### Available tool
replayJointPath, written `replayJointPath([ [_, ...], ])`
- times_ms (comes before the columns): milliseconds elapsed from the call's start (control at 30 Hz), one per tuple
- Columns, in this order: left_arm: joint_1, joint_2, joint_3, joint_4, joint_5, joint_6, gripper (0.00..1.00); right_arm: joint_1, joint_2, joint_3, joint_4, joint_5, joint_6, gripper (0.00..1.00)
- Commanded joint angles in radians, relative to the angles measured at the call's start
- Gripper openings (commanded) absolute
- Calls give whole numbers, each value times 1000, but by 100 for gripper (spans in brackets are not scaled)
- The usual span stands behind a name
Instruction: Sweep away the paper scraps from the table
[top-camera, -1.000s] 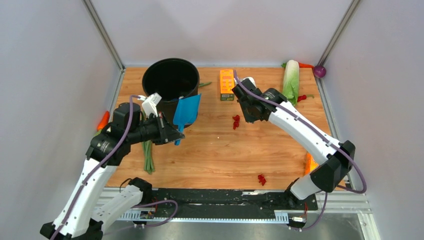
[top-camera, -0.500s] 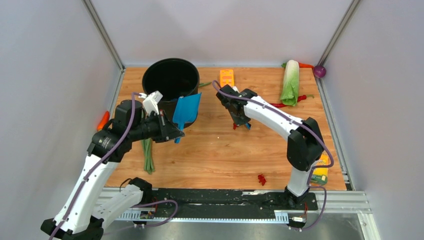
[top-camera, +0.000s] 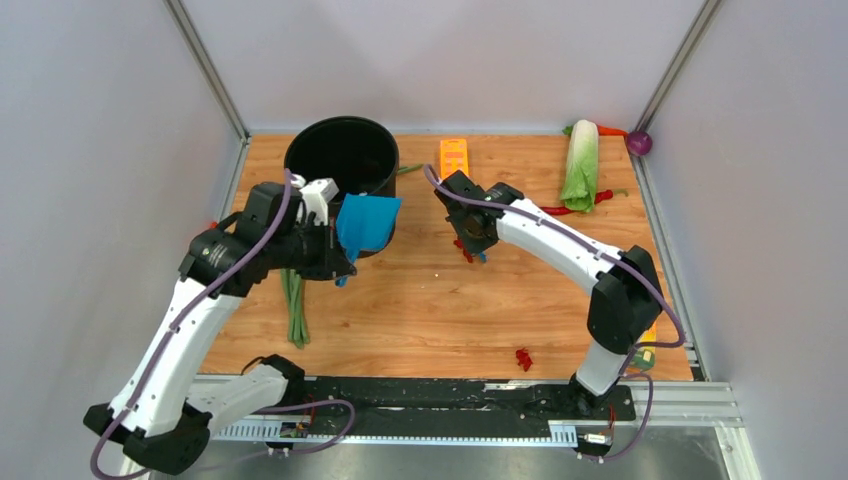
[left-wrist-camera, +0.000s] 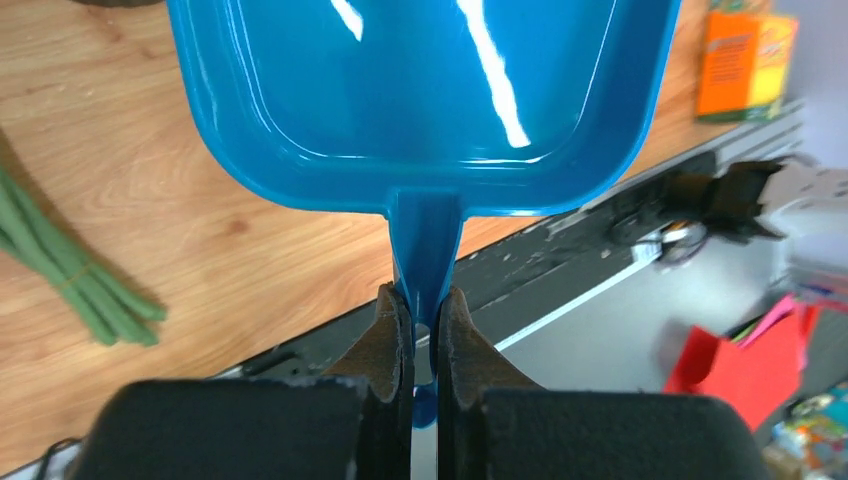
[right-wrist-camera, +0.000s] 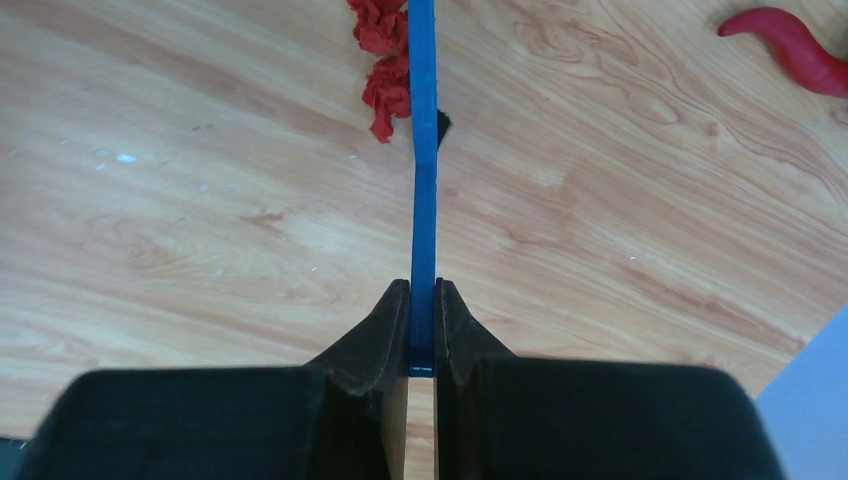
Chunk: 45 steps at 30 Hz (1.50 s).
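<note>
Red paper scraps (top-camera: 461, 247) lie mid-table on the wooden table (top-camera: 420, 300), just left of my right gripper (top-camera: 472, 240). That gripper is shut on a thin blue brush handle (right-wrist-camera: 421, 150), whose far end touches the scraps (right-wrist-camera: 385, 60). The gripper shows in its wrist view (right-wrist-camera: 421, 300). Another scrap (top-camera: 523, 357) lies near the front edge. My left gripper (top-camera: 342, 268) is shut on the handle of the blue dustpan (top-camera: 367, 222), held above the table by the pot. The wrist view shows the pan (left-wrist-camera: 430, 90) and the gripper (left-wrist-camera: 424, 310).
A black pot (top-camera: 342, 158) stands at the back left. An orange box (top-camera: 453, 155), a napa cabbage (top-camera: 582, 162), a red chili (top-camera: 570, 207) and a purple ball (top-camera: 640, 143) lie along the back. Green beans (top-camera: 296, 305) lie at the left. A black rail (top-camera: 440, 395) runs along the front.
My right arm has swung left from beside the orange box and brought the brush down to the mid-table scraps. My left arm has turned the dustpan a little by the pot.
</note>
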<state>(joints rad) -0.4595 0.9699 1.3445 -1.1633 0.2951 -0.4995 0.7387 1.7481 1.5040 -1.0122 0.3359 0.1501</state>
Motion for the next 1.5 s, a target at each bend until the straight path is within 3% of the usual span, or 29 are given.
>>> replayJointPath([
  [0, -79, 93, 76, -131, -141, 125, 0, 37, -105, -13, 24, -97, -8, 0],
  [233, -310, 263, 156, -150, -273, 139, 0, 34, -242, -36, -83, 0, 100, 0],
  [400, -419, 369, 196, -176, -292, 187, 0, 21, -259, -24, -150, 87, 160, 0],
  [567, -424, 421, 145, -153, -292, 229, 0, -27, -211, -13, -149, 78, 178, 0],
  [800, -426, 481, 32, -89, -396, 277, 0, -59, -38, 110, -141, 90, 117, 0],
  [1033, -429, 564, -30, -4, -376, 306, 0, -62, 103, 211, -198, 114, 103, 0],
  [1467, -427, 641, -117, 135, -410, 345, 0, -62, 143, 246, -123, -113, 48, 0],
])
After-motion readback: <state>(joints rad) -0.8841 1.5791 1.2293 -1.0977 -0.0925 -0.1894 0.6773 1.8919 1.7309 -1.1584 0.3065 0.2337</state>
